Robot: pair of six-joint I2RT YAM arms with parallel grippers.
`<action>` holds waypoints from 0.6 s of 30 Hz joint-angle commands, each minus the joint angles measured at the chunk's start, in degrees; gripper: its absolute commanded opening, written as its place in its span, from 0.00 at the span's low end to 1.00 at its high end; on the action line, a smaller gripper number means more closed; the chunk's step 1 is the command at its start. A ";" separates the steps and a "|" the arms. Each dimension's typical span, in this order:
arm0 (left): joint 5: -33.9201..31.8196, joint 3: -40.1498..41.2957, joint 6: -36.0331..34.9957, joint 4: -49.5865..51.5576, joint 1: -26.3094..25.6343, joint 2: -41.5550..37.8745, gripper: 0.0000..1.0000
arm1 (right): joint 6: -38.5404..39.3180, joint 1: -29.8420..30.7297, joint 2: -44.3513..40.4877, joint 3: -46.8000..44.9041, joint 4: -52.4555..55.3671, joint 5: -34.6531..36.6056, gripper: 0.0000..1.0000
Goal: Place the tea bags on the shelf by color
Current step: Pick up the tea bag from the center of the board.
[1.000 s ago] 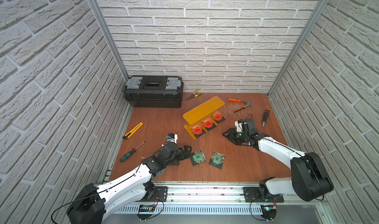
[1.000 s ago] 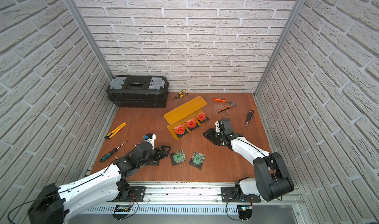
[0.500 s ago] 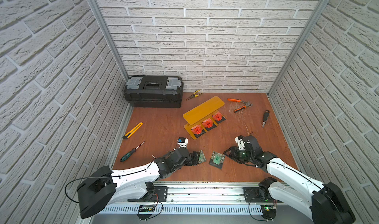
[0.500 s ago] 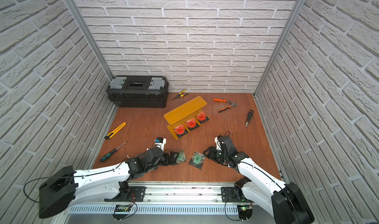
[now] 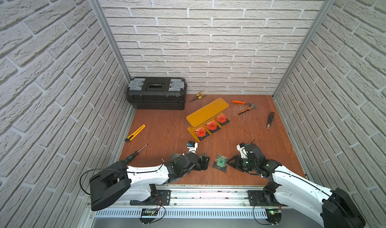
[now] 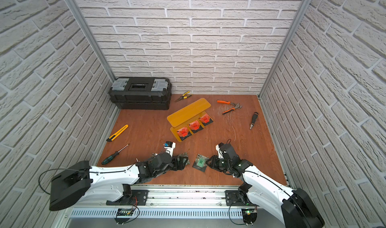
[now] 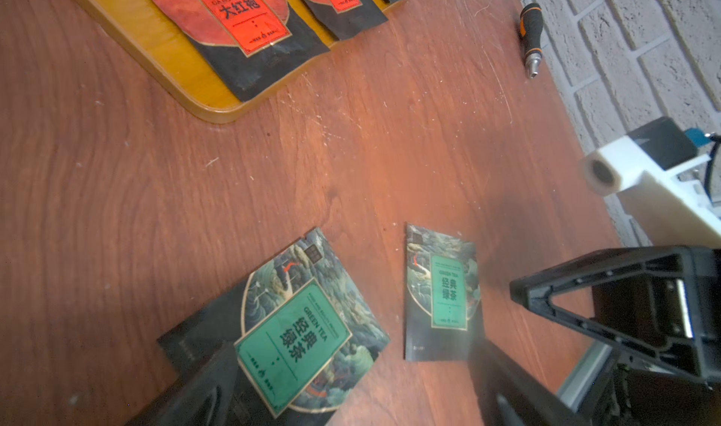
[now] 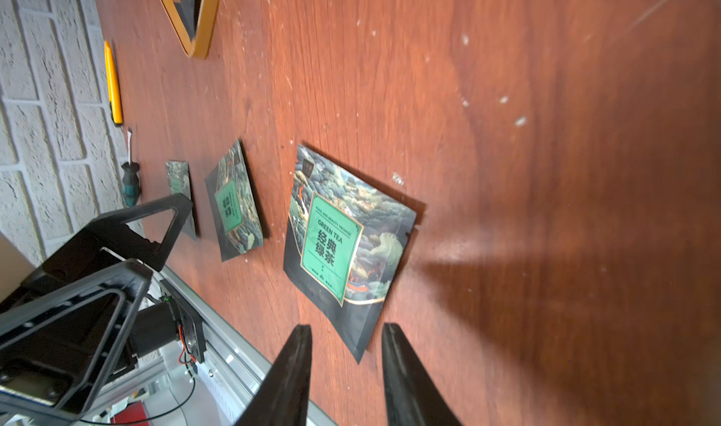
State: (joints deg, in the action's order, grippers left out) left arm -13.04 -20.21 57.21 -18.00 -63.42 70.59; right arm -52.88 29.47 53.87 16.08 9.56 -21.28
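The amber shelf [image 5: 206, 111] stands mid-table, with three orange-red tea bags [image 5: 212, 125] in a row on its lower plate. Three green tea bags lie flat near the front edge. My left gripper [image 7: 351, 396] is open wide above the middle green tea bag [image 7: 292, 338], which lies untouched. The left green tea bag [image 8: 177, 178] is partly hidden behind that arm. My right gripper [image 8: 347, 350] is partly closed and still closing; the near corner of the right green tea bag [image 8: 339, 244] lies between its fingertips, untouched. Both top views show that bag [image 5: 220, 162] [image 6: 200, 161] between the two grippers.
A black toolbox [image 5: 156, 95] stands at the back left, with yellow pliers [image 5: 197, 96] beside it. Orange pliers [image 5: 244, 107] and a black bit driver [image 5: 270, 120] lie at the back right. A yellow knife [image 5: 135, 133] and a green screwdriver [image 5: 134, 154] lie left. The metal rail [image 5: 208, 193] borders the front.
My right gripper left the shelf, came to the front and narrowed its jaws at the right green tea bag. My left gripper slid right to above the middle green bag.
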 commanded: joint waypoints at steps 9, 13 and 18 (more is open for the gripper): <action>-1.26 -2.26 -1.50 -5.45 -1.93 2.63 0.98 | -0.62 2.76 8.27 0.34 -8.32 0.20 0.23; -0.84 -3.57 -2.09 -5.63 -1.95 3.89 0.98 | -0.88 2.78 8.80 0.36 -8.33 1.67 0.22; 0.65 -5.43 -2.80 -7.27 -1.92 6.41 0.98 | -0.21 2.74 9.68 1.04 -8.53 3.78 0.20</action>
State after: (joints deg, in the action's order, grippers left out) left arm -12.93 -24.14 55.92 -21.89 -65.01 75.68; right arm -53.41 31.79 62.85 16.08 3.25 -19.31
